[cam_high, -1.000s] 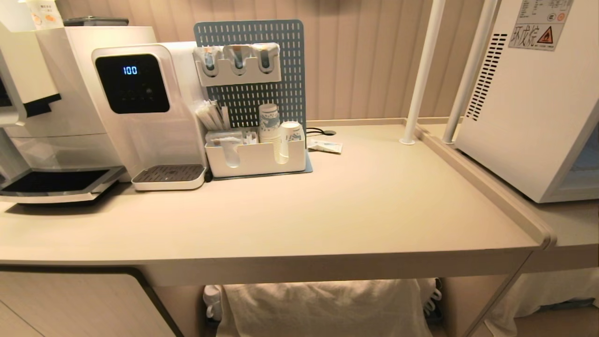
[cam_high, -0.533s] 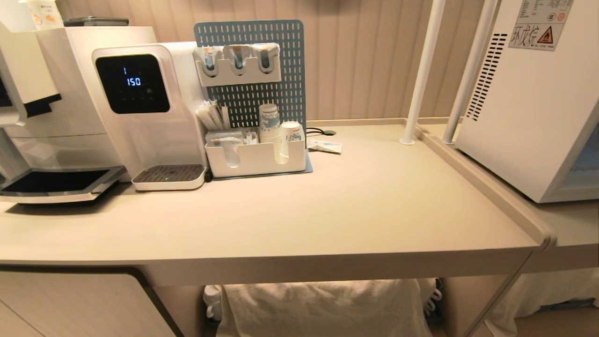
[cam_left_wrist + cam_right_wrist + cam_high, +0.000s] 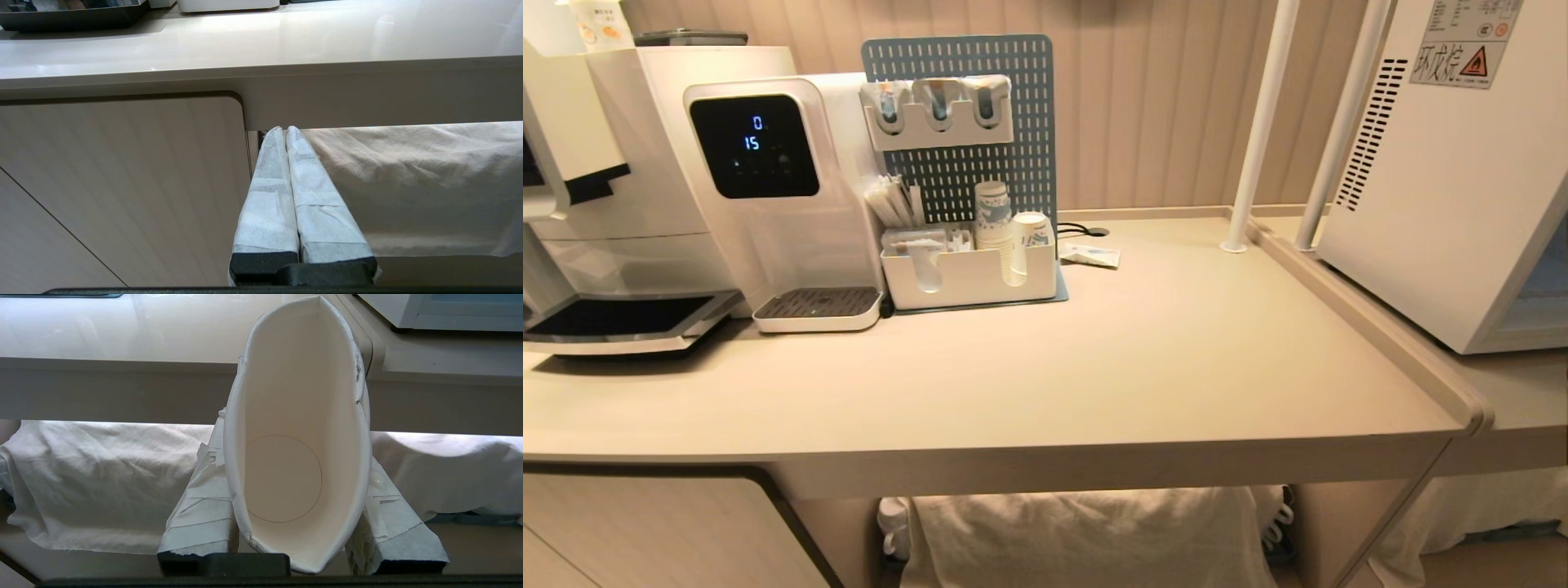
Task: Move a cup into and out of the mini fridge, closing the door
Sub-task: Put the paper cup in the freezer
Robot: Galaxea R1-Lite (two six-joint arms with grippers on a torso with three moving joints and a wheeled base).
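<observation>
The right claw [image 3: 300,539] grasps the paper cup [image 3: 298,428], squeezing its rim oval, below the table's [image 3: 1094,367] front edge, mouth facing the wrist. The left claw [image 3: 285,134] hangs clenched and empty under that edge. The mini fridge [image 3: 1445,163] stands past the table's right edge, door side facing the robot.
</observation>
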